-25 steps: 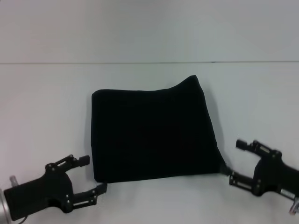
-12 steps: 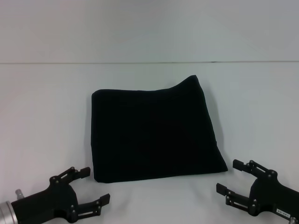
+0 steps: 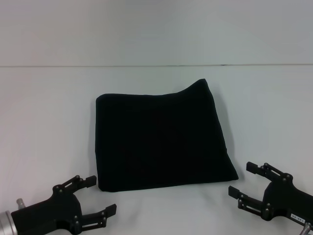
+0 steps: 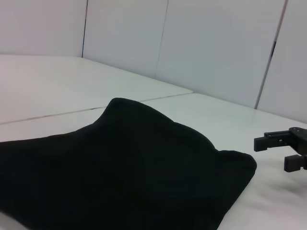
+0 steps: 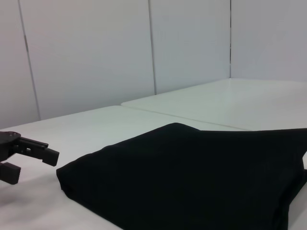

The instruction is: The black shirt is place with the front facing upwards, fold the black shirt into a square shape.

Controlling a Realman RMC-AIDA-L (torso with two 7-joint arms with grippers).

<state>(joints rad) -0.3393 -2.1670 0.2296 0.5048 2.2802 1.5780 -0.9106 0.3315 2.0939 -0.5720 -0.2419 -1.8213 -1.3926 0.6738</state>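
The black shirt (image 3: 161, 137) lies folded into a roughly square block in the middle of the white table; its far right corner bulges up a little. No lettering or label shows. It fills the low part of the left wrist view as the black shirt (image 4: 120, 172) and of the right wrist view as the black shirt (image 5: 201, 177). My left gripper (image 3: 100, 196) stands open just off the shirt's near left corner, touching nothing. Off the near right corner my right gripper (image 3: 242, 180) is open too, with nothing between its fingers. The right gripper (image 4: 283, 151) shows in the left wrist view, the left gripper (image 5: 24, 158) in the right wrist view.
The white table (image 3: 49, 112) runs bare all around the shirt, with a seam line (image 3: 156, 65) across the far side. Pale wall panels (image 4: 216, 43) stand behind the table.
Both grippers have drawn back from the shirt's near corners toward the table's front edge and let it go. The shirt has stayed in place, folded.
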